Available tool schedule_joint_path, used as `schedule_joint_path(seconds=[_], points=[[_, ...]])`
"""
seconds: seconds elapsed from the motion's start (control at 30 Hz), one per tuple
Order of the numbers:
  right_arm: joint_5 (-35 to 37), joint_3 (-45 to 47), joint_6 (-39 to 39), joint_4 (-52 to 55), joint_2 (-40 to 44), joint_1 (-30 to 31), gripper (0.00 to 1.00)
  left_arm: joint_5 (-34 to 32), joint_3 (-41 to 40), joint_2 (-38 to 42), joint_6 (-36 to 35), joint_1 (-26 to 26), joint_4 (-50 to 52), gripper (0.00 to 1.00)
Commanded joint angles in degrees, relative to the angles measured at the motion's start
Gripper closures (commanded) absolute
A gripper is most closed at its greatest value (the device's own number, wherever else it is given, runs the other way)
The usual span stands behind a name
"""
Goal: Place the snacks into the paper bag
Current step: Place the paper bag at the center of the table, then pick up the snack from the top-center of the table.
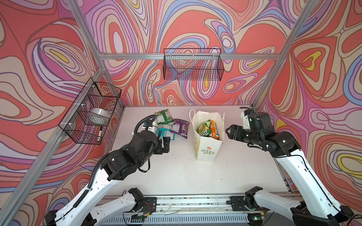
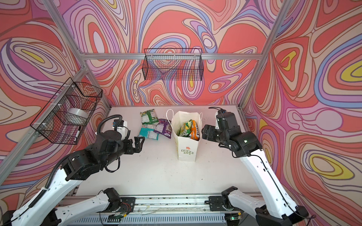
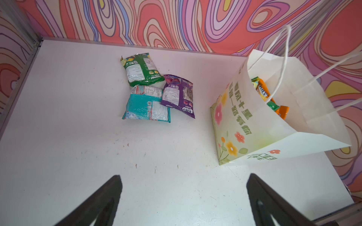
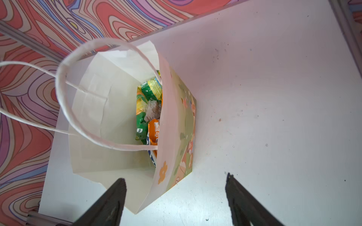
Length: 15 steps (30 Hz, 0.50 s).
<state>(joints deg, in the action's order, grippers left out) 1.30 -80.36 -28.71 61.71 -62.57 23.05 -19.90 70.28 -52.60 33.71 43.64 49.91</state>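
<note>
Lying just above the left gripper (image 1: 164, 144), spread and empty, in a top view, three snacks (image 1: 179, 128) sit across the bag (image 1: 207, 150) from the right gripper (image 1: 229, 133), likewise spread.

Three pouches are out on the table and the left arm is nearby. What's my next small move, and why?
Probably lower the left gripper onto the teal pouch: its jaws are open and empty, and that pouch is the nearest of the three lying beside the paper bag. The right gripper, open too, hangs by the bag's rim.
</note>
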Motion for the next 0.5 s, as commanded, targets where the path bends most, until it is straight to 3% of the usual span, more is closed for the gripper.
schedule_joint_path(seconds=[0.0,0.27,0.47], points=[[-0.6,0.9,0.0,-4.0,0.6,3.0,0.14,-1.2,-2.6,-1.8,2.2,-1.2,-0.1,0.00],[7.9,2.5,-0.2,-6.9,-6.3,4.1,0.16,3.6,-7.4,-4.7,3.2,-4.3,-7.3,0.00],[10.6,2.5,-0.4,-12.5,-9.6,4.2,0.26,-0.2,-6.6,-7.1,1.2,-5.0,-5.6,0.00]])
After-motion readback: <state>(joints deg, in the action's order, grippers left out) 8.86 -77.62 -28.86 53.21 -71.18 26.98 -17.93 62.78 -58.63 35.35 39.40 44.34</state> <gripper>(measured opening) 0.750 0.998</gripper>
